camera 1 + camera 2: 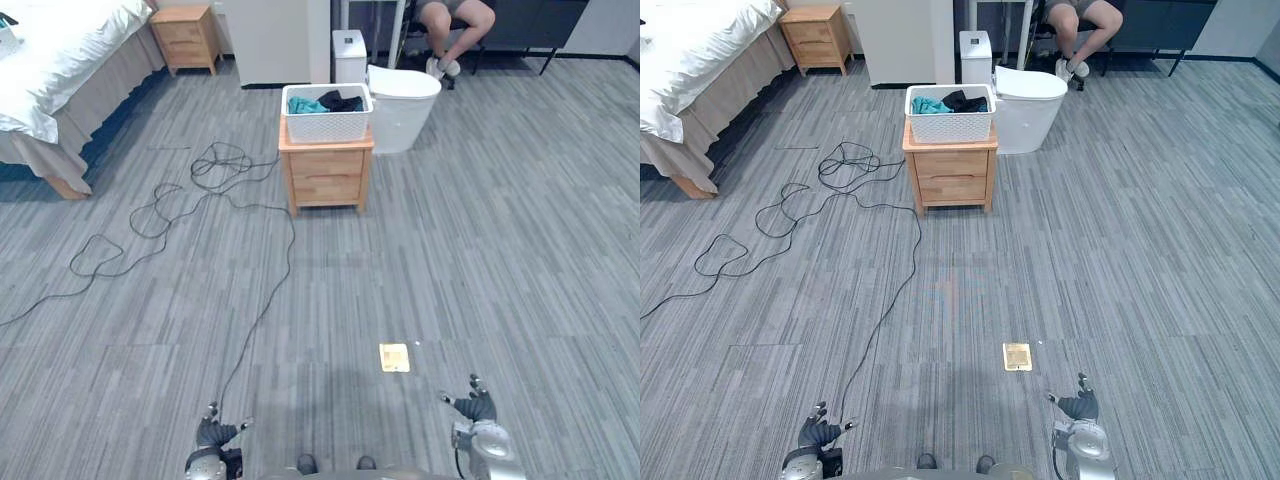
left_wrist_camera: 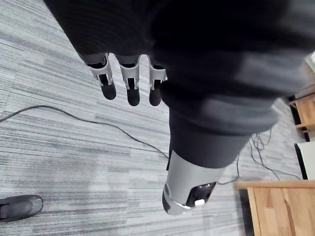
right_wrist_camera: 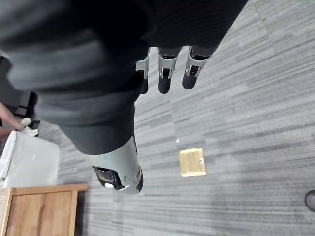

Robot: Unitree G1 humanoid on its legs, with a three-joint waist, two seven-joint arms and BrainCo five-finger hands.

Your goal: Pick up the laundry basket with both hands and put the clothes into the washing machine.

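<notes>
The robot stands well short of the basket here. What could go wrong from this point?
1. The laundry basket covers nearly the whole top of the small nightstand; an uneven lift by the left hand and right hand, both open and far off now, might tip clothes out.
2. The toilet stands right beside the nightstand and a person sits just beyond; a wide swing could strike either.

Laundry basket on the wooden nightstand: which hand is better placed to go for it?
Right, barely: the right hand sits slightly further forward than the left hand. Both hang open, far from the laundry basket, which lies roughly centred ahead.
</notes>
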